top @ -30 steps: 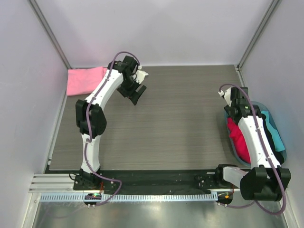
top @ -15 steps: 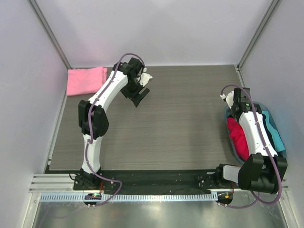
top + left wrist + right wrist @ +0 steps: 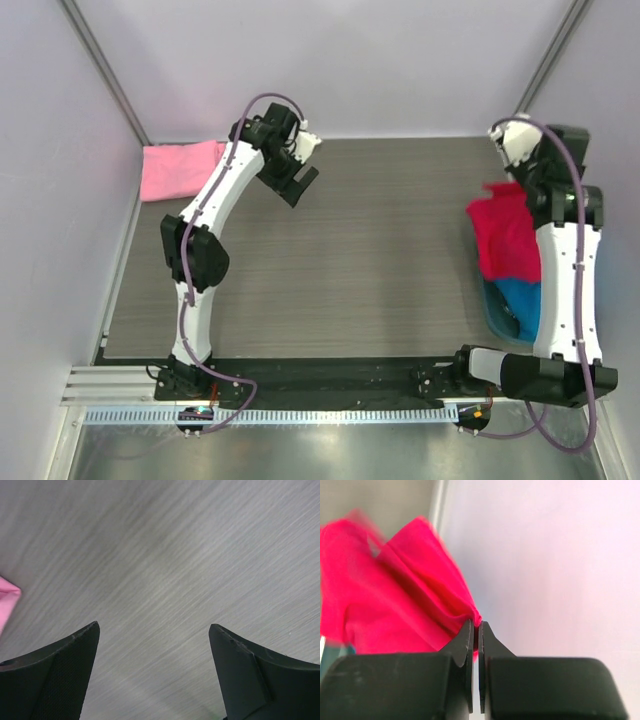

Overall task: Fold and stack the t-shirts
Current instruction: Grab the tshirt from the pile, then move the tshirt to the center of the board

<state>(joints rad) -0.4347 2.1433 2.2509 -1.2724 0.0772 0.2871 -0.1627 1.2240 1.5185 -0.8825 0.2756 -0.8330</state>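
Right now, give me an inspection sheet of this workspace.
Surface: grey wood-grain table.
Job's things: red t-shirt hangs bunched from the right gripper; pink t-shirt lies at the table's far left corner.
Also for the job: blue t-shirt in a teal bin at the right edge.
Grippers: left gripper open, empty, above the table; right gripper shut on the red t-shirt.
Cables: purple cables looped above the table, none seen snagged.
Surroundings: white walls, metal frame posts.

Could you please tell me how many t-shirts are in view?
At least 3: the pink one lies at the far left corner; the red one hangs from the right end effector above the basket, which holds a blue one and may hide others.
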